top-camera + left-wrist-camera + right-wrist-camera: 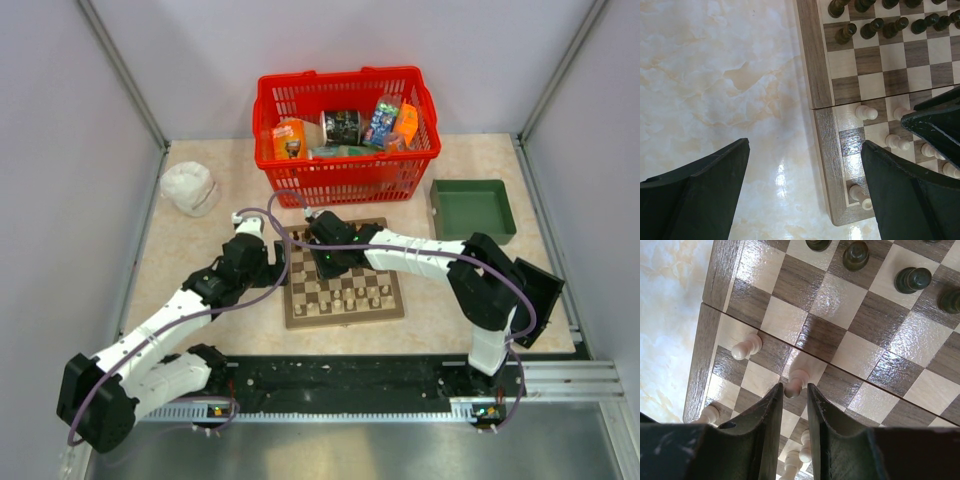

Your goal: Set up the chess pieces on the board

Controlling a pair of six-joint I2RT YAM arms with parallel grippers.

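Observation:
The board point(345, 318) lies mid-table. Dark pieces point(855, 255) stand in rows at one end, also in the left wrist view point(870, 27). Pale pieces point(866, 111) stand at the other end. My right gripper point(796, 386) hovers over the board's left half point(328, 262), jaws nearly together, closing around the head of an upright pale pawn point(799, 376). Another pale pawn point(746, 347) stands one square to its left. My left gripper point(805, 144) hangs wide open and holding nothing beside the board's left border point(815, 60), one finger point(900, 190) over the corner squares.
A red basket point(345, 135) of packaged goods stands behind the board. A green tray point(472, 208) sits at the back right. A white crumpled lump point(188, 188) lies at the back left. Side walls close in the table.

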